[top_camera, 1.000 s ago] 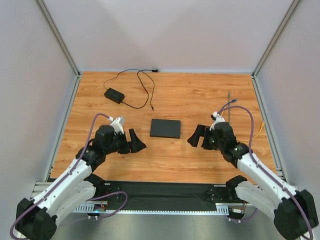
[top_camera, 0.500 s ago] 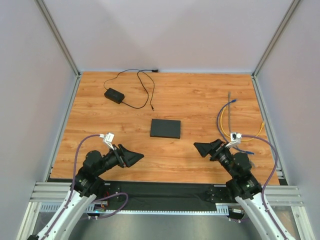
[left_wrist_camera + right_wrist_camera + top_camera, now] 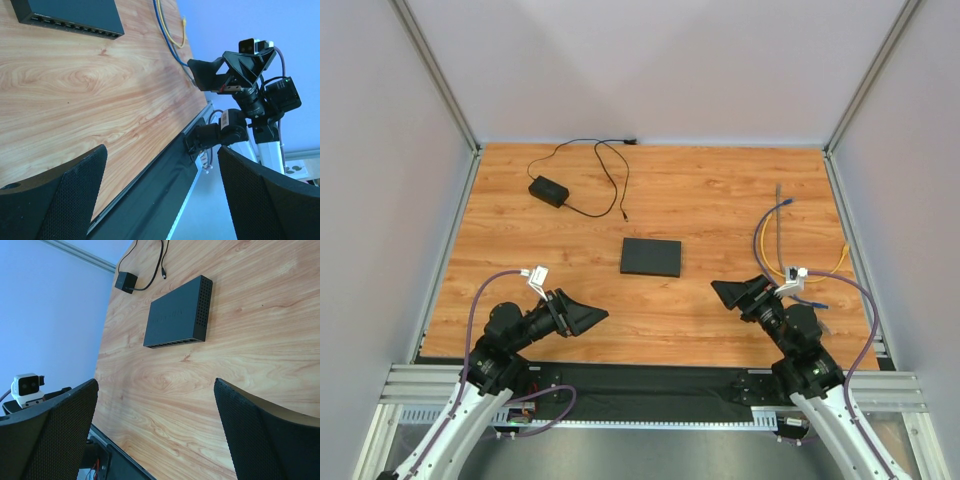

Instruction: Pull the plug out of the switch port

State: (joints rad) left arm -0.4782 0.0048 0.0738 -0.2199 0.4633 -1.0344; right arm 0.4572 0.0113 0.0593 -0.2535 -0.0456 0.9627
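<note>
The switch (image 3: 651,257) is a flat black box lying mid-table, its port row facing the near edge. It also shows in the left wrist view (image 3: 70,17) and the right wrist view (image 3: 175,315). No plug or cable shows in any port. My left gripper (image 3: 588,317) is open and empty, low near the front edge, just left of the switch; its jaws stand wide apart in its wrist view (image 3: 160,165). My right gripper (image 3: 728,293) is open and empty, near the front right (image 3: 155,390).
A small black power adapter (image 3: 548,190) with its thin cord lies at the back left. Loose blue, yellow and grey cables (image 3: 778,240) lie by the right wall, apart from the switch. A black mat (image 3: 640,380) covers the near edge.
Both arms have pulled back from beside the switch to the near edge, uncovering the cables at the right. In the last half second they barely moved.
</note>
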